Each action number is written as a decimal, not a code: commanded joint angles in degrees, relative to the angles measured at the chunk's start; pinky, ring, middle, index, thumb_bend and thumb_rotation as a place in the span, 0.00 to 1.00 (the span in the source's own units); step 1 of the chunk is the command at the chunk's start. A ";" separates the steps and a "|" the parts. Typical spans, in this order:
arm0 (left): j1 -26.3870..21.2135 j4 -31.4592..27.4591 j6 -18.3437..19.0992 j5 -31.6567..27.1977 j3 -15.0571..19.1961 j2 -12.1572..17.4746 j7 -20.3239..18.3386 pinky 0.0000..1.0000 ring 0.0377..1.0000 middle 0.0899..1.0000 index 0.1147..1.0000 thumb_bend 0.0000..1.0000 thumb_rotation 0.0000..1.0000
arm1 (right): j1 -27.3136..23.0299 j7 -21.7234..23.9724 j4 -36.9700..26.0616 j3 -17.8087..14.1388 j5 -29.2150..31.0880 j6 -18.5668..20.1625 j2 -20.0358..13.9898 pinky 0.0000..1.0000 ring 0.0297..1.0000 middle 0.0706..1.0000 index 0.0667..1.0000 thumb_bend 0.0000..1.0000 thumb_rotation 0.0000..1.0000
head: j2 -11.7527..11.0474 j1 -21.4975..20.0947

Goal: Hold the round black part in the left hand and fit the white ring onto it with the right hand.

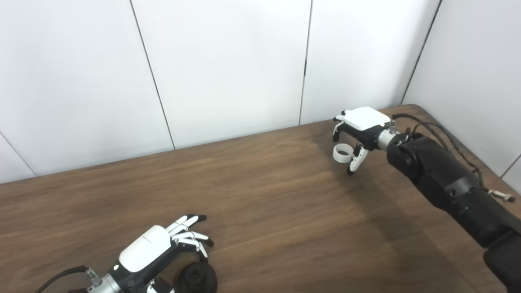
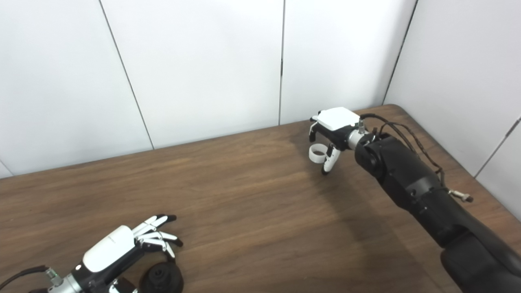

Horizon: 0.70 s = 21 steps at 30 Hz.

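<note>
Two hands show on the brown bench [image 1: 260, 211], and much of the left side is cut off. At the bottom left the left hand [image 1: 158, 248] lies low over the wood, its fingers [image 1: 191, 238] spread — the thumb and wrist run out of the picture's lower edge. Just beside it, to its right and touching the frame's bottom, shows the round black part [image 1: 197, 278]; only its upper portion is visible in the left eye view, and even less of it in the right eye view, so its full shape is hard to make out. Whether the thumb touches it cannot be told.

Across the bare middle of the bench, well apart from all that, the right hand [image 1: 358, 130] hangs near the far right corner, back plate upward. The white ring [image 1: 342, 153] sits at its fingertips, between curled fingers and thumb — it appears pinched there, though the contact is small and dim. Whether the ring rests on the bench or is lifted off it cannot be told. The right forearm [image 1: 447, 183] is black, with cables along it, and leaves the frame at the lower right.
</note>
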 commanded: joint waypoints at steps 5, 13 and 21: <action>-0.43 -0.68 -0.05 0.40 0.08 2.15 -1.58 1.00 0.99 0.75 0.41 0.52 0.06 | -0.68 -1.12 -1.36 -0.79 -0.17 0.11 -2.00 1.00 1.00 0.95 0.67 0.91 0.24 | 0.20 0.02; -0.52 -0.45 -0.05 0.25 -0.12 2.14 -1.36 1.00 0.98 0.74 0.41 0.52 0.06 | -0.24 -1.19 -1.34 -0.99 0.10 0.19 -1.95 1.00 1.00 0.95 0.67 0.91 0.23 | 0.28 -0.15; -0.55 -0.23 -0.05 0.44 -0.42 2.38 -0.92 1.00 0.98 0.74 0.41 0.52 0.06 | 0.14 -0.65 -1.71 -0.88 -0.31 1.12 -1.89 1.00 1.00 0.95 0.67 0.89 0.24 | 0.24 -0.21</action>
